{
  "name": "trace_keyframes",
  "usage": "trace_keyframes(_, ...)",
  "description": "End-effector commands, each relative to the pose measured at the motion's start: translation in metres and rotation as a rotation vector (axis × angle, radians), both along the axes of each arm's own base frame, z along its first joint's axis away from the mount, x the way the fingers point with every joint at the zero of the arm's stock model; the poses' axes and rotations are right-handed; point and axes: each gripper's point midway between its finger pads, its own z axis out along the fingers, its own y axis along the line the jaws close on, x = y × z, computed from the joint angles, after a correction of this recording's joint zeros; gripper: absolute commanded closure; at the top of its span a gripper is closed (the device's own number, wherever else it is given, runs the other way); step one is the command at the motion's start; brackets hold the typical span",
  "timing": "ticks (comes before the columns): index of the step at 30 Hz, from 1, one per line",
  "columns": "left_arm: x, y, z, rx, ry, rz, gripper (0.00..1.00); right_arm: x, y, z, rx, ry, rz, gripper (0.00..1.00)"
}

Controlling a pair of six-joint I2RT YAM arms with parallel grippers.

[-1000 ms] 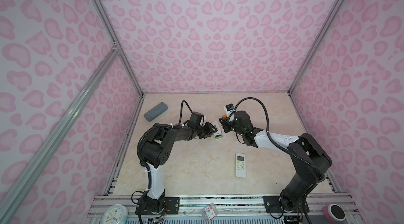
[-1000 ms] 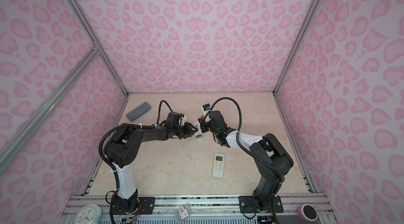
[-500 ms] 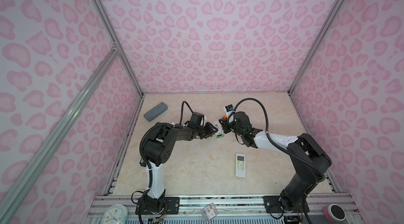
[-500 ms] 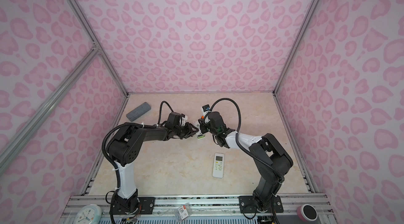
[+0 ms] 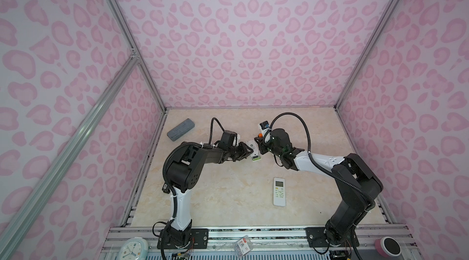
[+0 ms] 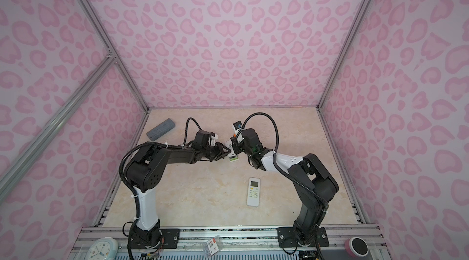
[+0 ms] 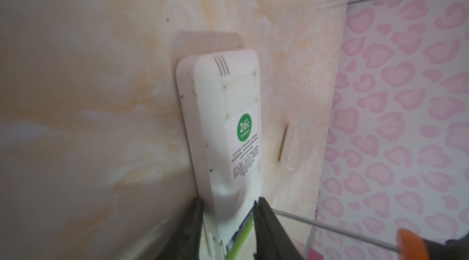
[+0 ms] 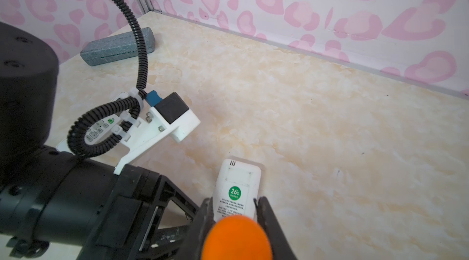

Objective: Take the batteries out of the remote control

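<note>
The left pincer (image 7: 228,206) pinches the flanks of the remote control (image 7: 223,109), which lies back up on the tabletop (image 5: 223,195). Between its fingers, in the opened bay at the remote's end, sits one green battery (image 7: 241,233). From 3 o'clock the right pincer (image 8: 234,201) is clamped on the screwdriver (image 8: 237,238), orange handle filling the grip, thin shaft reaching toward that bay. A small white cover plate (image 7: 289,144) lies just beside the remote. A second remote (image 5: 279,191) rests at 5 o'clock and a grey case (image 5: 181,129) at 10 o'clock, both well apart.
</note>
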Motion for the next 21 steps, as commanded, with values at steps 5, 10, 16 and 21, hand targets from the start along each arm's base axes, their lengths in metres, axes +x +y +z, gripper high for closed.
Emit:
trace_keyframes(5, -0.006, 0.009, -0.015, 0.042, 0.042, 0.018, 0.67, -0.002, -0.004, -0.010, -0.033, -0.010, 0.007, 1.00)
trace_keyframes(10, -0.006, 0.010, -0.018, 0.048, 0.046, 0.024, 0.67, -0.004, -0.003, -0.018, -0.040, 0.003, 0.019, 1.00)
trace_keyframes(16, -0.008, 0.010, -0.018, 0.046, 0.052, 0.030, 0.69, -0.003, 0.001, -0.019, -0.003, 0.004, 0.021, 1.00)
trace_keyframes(21, -0.015, 0.007, -0.022, 0.043, 0.070, 0.038, 0.71, 0.000, 0.003, -0.013, 0.067, 0.014, 0.005, 1.00)
